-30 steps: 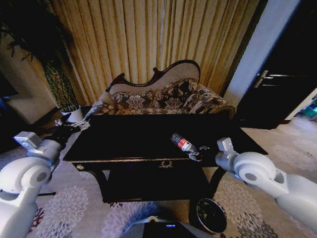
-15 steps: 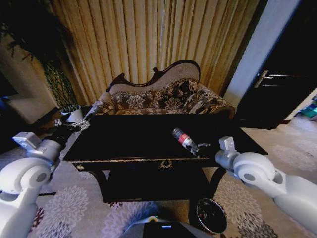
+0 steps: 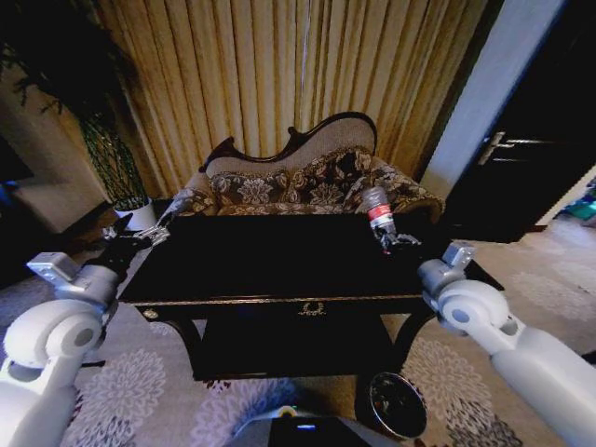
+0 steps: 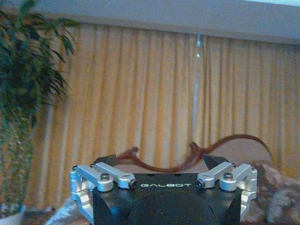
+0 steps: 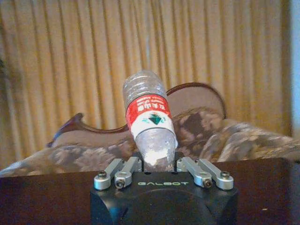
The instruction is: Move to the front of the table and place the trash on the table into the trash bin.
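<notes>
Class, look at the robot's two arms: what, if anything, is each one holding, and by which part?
The right tool holds the plastic bottle by one end, lifted above the table. The left tool holds nothing.

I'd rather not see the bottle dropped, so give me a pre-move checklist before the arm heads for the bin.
1. Right gripper shut on the bottle: ok.
2. Bottle lifted off the table: ok.
3. Grip is on the bottle's low end, leaning: cannot tell if secure.
4. Trash bin on the floor, opening free: ok.
5. Left gripper parked at the table's left corner, fingers open: ok.
</notes>
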Motion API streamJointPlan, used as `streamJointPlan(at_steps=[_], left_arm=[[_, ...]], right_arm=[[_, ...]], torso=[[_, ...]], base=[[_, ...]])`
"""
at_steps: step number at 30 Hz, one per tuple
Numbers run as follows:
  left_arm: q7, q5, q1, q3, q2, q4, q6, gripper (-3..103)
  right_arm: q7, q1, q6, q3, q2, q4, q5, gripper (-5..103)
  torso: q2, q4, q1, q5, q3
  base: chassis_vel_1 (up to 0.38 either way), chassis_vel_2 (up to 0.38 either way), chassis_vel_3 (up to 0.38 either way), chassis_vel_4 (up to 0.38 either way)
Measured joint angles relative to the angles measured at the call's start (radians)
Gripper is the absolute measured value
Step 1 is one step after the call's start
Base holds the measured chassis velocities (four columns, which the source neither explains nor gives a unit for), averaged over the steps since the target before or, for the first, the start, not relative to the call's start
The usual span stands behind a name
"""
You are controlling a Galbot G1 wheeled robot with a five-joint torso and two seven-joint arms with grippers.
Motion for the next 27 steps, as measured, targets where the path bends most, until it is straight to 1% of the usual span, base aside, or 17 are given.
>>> streamJointPlan(at_steps=[1, 2, 3, 5, 6, 9, 10, 12, 13, 15, 18, 27], left_arm=[[-0.011, 0.005, 0.0, 0.004, -0.003, 0.001, -0.003, 100], [-0.027, 0.013, 0.0, 0.007, -0.006, 0.005, -0.003, 100], [-0.027, 0.013, 0.0, 0.007, -0.006, 0.005, -0.003, 100], [-0.037, 0.037, 0.002, 0.006, -0.012, 0.022, -0.005, 100], [-0.037, 0.037, 0.002, 0.006, -0.012, 0.022, -0.005, 100], [-0.025, 0.054, 0.006, -0.009, -0.025, 0.051, -0.014, 100], [-0.025, 0.054, 0.006, -0.009, -0.025, 0.051, -0.014, 100], [0.011, 0.07, 0.017, -0.015, -0.035, 0.066, -0.038, 100], [0.011, 0.07, 0.017, -0.015, -0.035, 0.066, -0.038, 100], [0.041, 0.076, 0.02, -0.014, -0.041, 0.079, -0.064, 100], [0.058, 0.081, 0.02, -0.014, -0.042, 0.087, -0.073, 100], [0.073, 0.087, 0.033, -0.015, -0.042, 0.086, -0.078, 100]], right_arm=[[0.0, 0.0, 0.003, 0.0, 0.011, -0.012, -0.032, 27], [0.0, 0.0, 0.005, 0.0, 0.027, -0.031, -0.085, 27], [0.0, 0.0, 0.005, 0.0, 0.027, -0.031, -0.085, 27], [0.001, 0.0, 0.005, 0.007, 0.055, -0.06, -0.154, 27], [0.001, 0.0, 0.005, 0.007, 0.055, -0.06, -0.154, 27], [0.003, -0.005, 0.002, 0.027, 0.092, -0.079, -0.201, 27], [0.003, -0.005, 0.002, 0.027, 0.092, -0.079, -0.201, 27], [0.004, -0.012, 0.0, 0.046, 0.113, -0.081, -0.208, 27], [0.004, -0.012, 0.0, 0.046, 0.113, -0.081, -0.208, 27], [0.004, -0.022, -0.001, 0.064, 0.123, -0.08, -0.208, 27], [0.002, -0.038, -0.003, 0.086, 0.123, -0.069, -0.198, 27], [-0.006, -0.055, -0.01, 0.097, 0.123, -0.045, -0.168, 27]], torso=[[0.0, 0.0001, 0.0, 0.0, 0.0], [0.0, 0.0, 0.0, 0.0, 0.0], [0.0, 0.0, 0.0, 0.0, 0.0], [0.0, 0.0, 0.0, 0.0001, 0.0], [0.0, 0.0, 0.0, 0.0001, 0.0], [0.0, 0.0, 0.0, 0.0001, 0.0], [0.0, 0.0, 0.0, 0.0001, 0.0], [0.0, 0.0002, 0.0, 0.0, 0.0], [0.0, 0.0002, 0.0, 0.0, 0.0], [0.0, 0.0001, 0.0, 0.0, 0.0], [0.0, -0.0001, 0.0, 0.0, 0.0], [0.0, 0.0, 0.0, 0.0001, 0.0]], base=[[0.0, 0.0, 0.0, 0.0], [0.0, 0.0, 0.0, 0.0], [0.0, 0.0, 0.0, 0.0], [0.0, 0.0, 0.0, 0.0], [0.0, 0.0, 0.0, 0.0], [0.0, 0.0, 0.0, 0.0], [0.0, 0.0, 0.0, 0.0], [0.0, 0.0, 0.0, 0.0], [0.0, 0.0, 0.0, 0.0], [0.0, 0.0, 0.0, 0.0], [0.0, 0.0, 0.0, 0.0], [0.0, 0.0, 0.0, 0.0]])
